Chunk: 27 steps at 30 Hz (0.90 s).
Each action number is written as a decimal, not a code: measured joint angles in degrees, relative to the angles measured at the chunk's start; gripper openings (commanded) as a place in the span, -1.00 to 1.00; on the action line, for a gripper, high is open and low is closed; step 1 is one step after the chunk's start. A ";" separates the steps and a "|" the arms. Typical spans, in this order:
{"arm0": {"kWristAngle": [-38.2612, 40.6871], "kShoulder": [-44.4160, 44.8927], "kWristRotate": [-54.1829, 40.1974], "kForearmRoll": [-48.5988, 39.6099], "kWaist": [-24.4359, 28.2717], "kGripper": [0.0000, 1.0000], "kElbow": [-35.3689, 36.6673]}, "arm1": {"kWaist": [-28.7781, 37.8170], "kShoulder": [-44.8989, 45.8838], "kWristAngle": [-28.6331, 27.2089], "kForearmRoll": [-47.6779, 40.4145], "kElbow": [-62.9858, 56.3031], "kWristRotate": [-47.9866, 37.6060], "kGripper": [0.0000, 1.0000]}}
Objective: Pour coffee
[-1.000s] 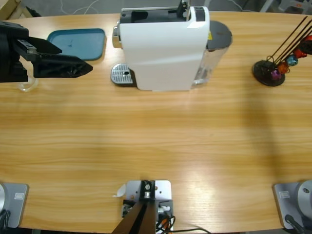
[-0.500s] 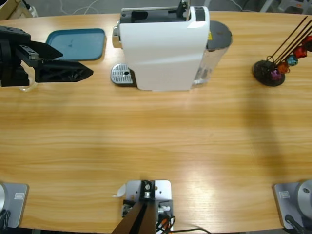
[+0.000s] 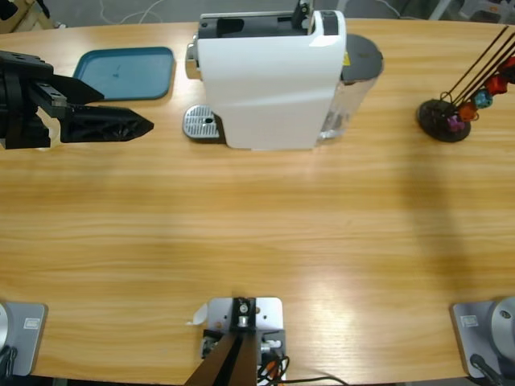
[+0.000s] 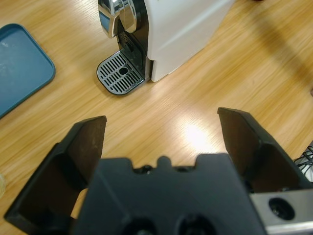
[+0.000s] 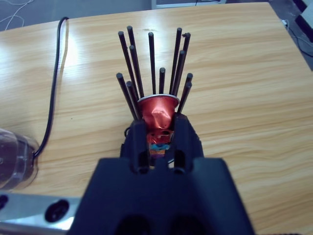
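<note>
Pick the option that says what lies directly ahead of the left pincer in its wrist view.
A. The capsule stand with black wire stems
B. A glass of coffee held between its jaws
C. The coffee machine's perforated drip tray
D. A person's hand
C: past the open, empty left pincer, the left wrist view shows the drip tray at the foot of the white coffee machine, with the blue tray off to one side.

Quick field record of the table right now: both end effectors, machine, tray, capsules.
left end effector: open, empty, pointing at the drip grate
right end effector: jaws close together, right at the red capsule; grip unclear
machine: white, nothing on its grate
tray: blue, left of machine
capsule rack: far right
coffee: not in view
</note>
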<state>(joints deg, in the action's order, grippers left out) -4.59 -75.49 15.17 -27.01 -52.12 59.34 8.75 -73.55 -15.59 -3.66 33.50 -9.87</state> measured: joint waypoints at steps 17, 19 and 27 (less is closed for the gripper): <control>0.00 0.02 0.56 0.00 -0.20 0.97 -1.91 | 0.77 1.32 -1.29 1.60 1.32 -0.15 -1.00; 0.00 0.03 0.77 0.00 -0.42 0.98 -2.13 | 1.18 2.14 -1.41 2.71 2.85 -0.15 -1.00; 0.00 0.33 2.01 0.00 -1.20 0.97 -2.89 | 2.35 5.51 -1.50 6.74 5.85 -0.15 -1.00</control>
<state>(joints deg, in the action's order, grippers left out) -4.58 -75.16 17.18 -27.01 -53.32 56.45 11.10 -68.04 -17.09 3.08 39.35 -10.02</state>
